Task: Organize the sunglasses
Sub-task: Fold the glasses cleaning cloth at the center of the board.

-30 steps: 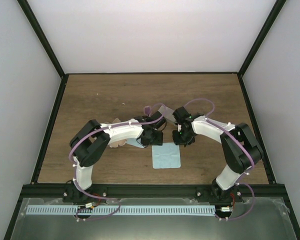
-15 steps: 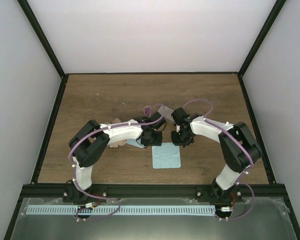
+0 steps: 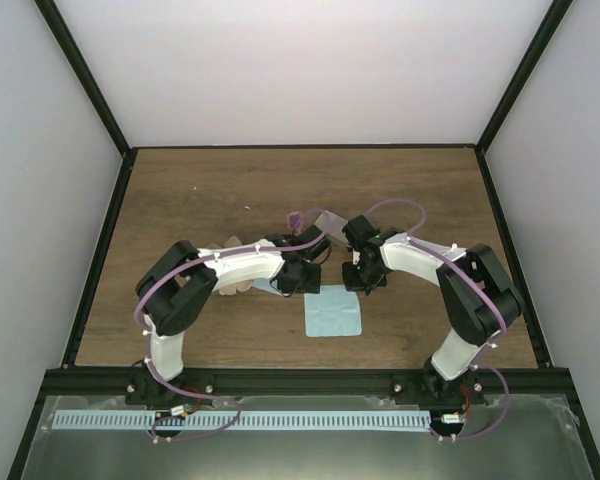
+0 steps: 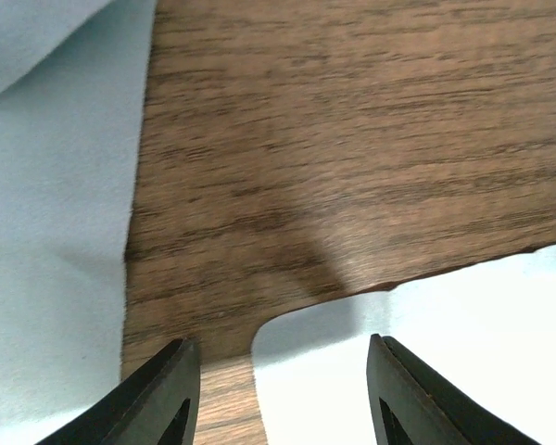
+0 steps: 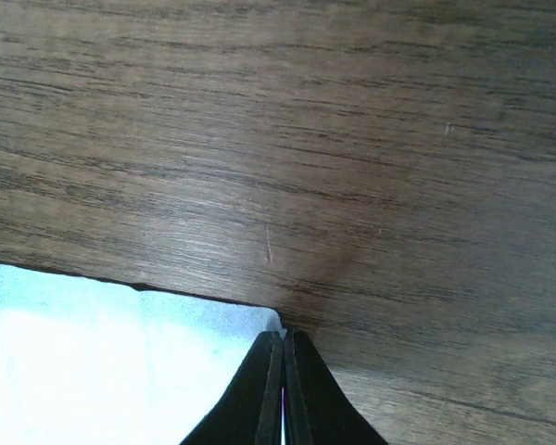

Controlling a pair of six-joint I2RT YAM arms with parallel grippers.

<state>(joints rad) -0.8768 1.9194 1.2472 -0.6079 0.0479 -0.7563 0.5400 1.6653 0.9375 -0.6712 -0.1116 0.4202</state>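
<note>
No sunglasses show in any view. A light blue cloth point(image 3: 333, 318) lies flat on the wooden table between the two arms. My right gripper point(image 3: 358, 283) sits at its far right corner. In the right wrist view the right gripper point(image 5: 283, 334) is shut, with the corner of the cloth point(image 5: 93, 362) pinched at its tips. My left gripper point(image 3: 315, 283) is at the far left corner. In the left wrist view the left gripper point(image 4: 280, 341) is open, its fingers astride the rounded corner of the cloth point(image 4: 445, 352) and holding nothing.
A second light blue cloth point(image 4: 46, 232) lies just left of the left gripper and shows under the left arm as the second cloth point(image 3: 272, 289). A pale pinkish object point(image 3: 235, 287) sits partly under that arm. A grey case point(image 3: 330, 220) lies behind the grippers. Black frame rails edge the table.
The right gripper has closed at the cloth's corner. The left gripper has stayed open, its arm shifting only slightly. The cloth has not visibly moved.
</note>
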